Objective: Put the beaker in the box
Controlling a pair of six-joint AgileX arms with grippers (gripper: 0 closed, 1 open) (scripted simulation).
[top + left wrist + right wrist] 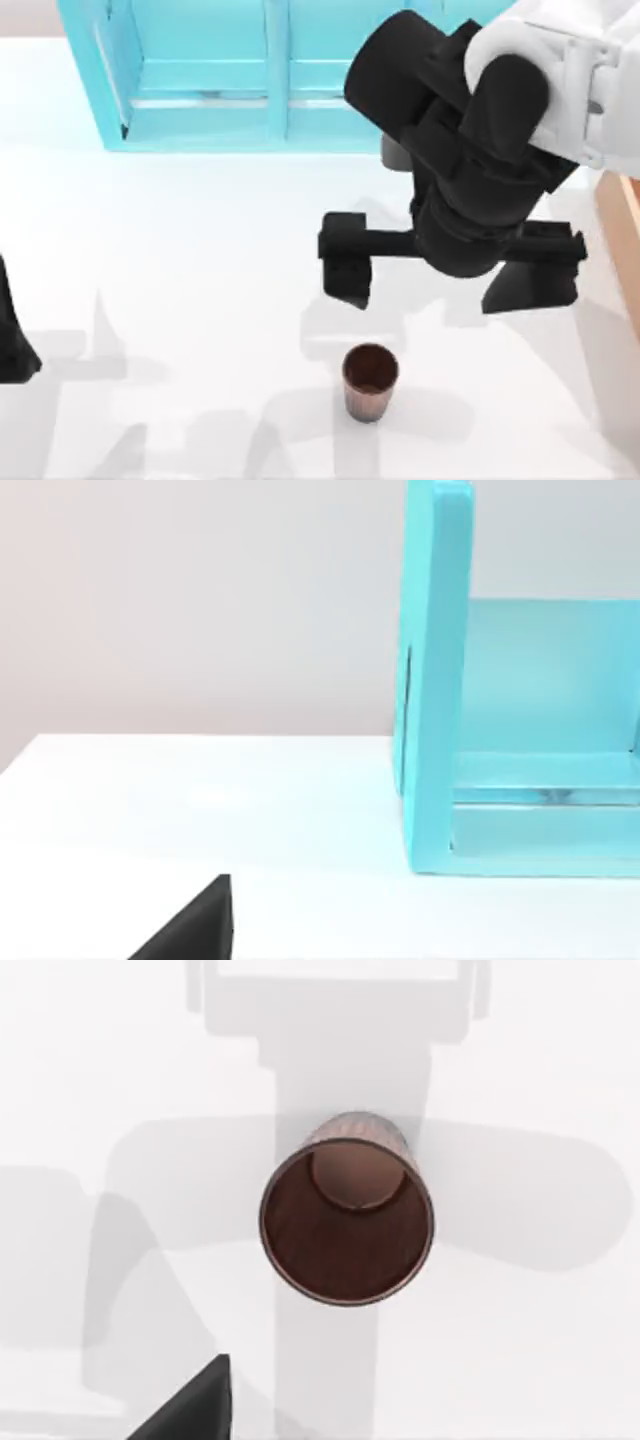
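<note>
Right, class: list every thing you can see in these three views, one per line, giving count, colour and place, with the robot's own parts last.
beaker: one, glossy reddish-brown, upright on the table near the front, mouth up and empty; seen from above in the right wrist view.
shelf unit: one, turquoise, at the back of the table, reaching from left of centre to right of centre; its end wall shows in the left wrist view.
box: one, tan light wood, at the table's right edge, partly in view.
table: one, white.
right tool: one, black, open, hanging above the table just behind the beaker, touching nothing.
left arm: one, black, parked at the table's left edge.
</note>
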